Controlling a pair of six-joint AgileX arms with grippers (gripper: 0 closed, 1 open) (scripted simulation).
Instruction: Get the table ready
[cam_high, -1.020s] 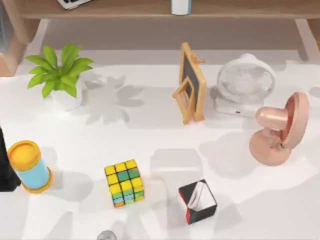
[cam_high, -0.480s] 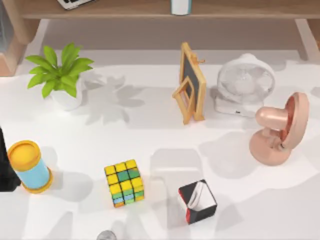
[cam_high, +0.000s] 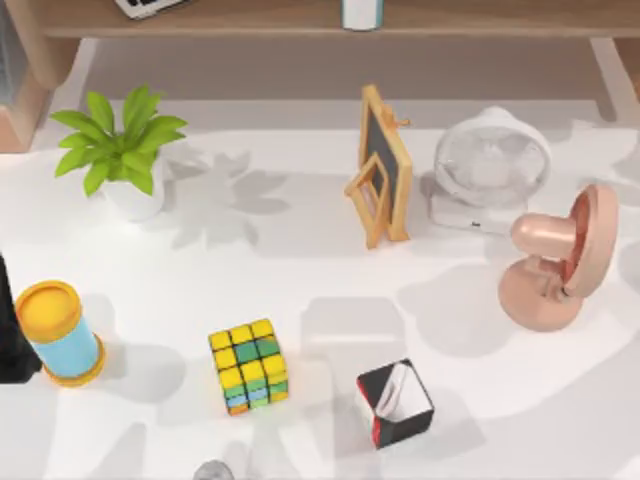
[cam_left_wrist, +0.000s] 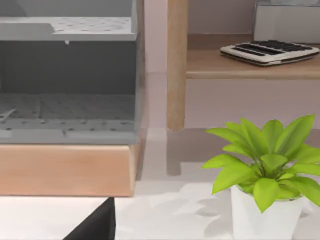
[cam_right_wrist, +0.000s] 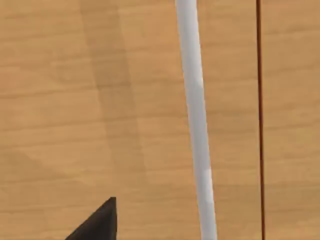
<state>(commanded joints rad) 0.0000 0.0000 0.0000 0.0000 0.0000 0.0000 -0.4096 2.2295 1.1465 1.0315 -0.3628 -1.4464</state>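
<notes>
The white table (cam_high: 300, 290) spreads across the top view under a wooden shelf (cam_high: 250, 18) at the back, and it is crowded: a potted plant (cam_high: 122, 150), a small chalkboard easel (cam_high: 384, 165), a white fan (cam_high: 490, 165), a pink fan (cam_high: 560, 258), a puzzle cube (cam_high: 249, 366), a black-and-red box (cam_high: 395, 402) and a blue can with a yellow lid (cam_high: 55, 332). A dark piece of my left arm (cam_high: 12, 335) sits at the left edge, right beside that can; I cannot tell how its claw stands. My left wrist camera looks past a dark fingertip at the plant, a grey rack (cam_left_wrist: 67, 75) and a calculator (cam_left_wrist: 272, 51) on the shelf. My right wrist camera faces wood grain with a white strip, well away from everything on the table. I judge the tidying has barely begun, with nothing gripped. The next move, I think, calls for picking one item, likely the can nearest my left arm, and bringing the claw over it.
</notes>
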